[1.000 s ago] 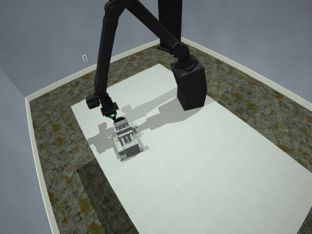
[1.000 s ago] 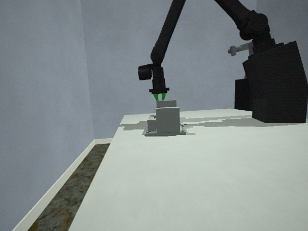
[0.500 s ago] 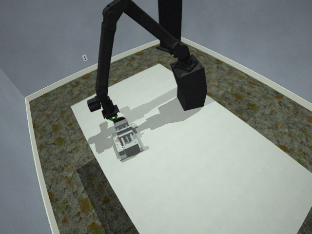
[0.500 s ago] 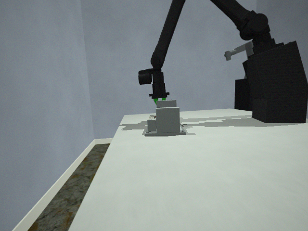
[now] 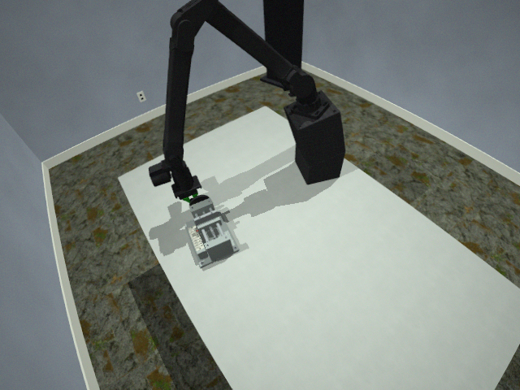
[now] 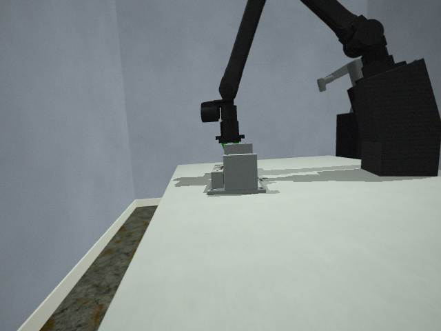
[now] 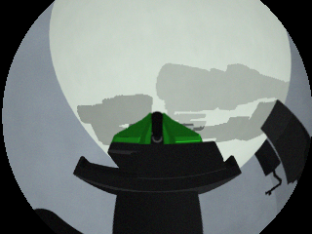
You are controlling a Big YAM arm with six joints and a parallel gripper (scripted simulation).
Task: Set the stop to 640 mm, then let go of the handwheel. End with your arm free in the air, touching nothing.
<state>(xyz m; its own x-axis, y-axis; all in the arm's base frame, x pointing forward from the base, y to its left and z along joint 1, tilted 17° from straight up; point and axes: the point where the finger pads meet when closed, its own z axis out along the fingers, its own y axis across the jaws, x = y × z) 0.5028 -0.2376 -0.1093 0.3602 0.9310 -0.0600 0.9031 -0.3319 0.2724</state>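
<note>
Top view: gripper sits at the far end of the grey stop fixture on the white table, green fingers closed on the dark handwheel.

Exterior view: gripper meets the fixture's top — contact hidden behind the block.

Wrist view: green fingers nearly together, pinching a dark part.

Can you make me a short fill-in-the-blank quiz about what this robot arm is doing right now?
1. The gripper has ____ fingers.
2. The gripper is shut on the ____ at the device's far end.
3. The device stands on a ____ table.
4. The arm's base is a ____ box.

Missing words: green; handwheel; white; black
</note>
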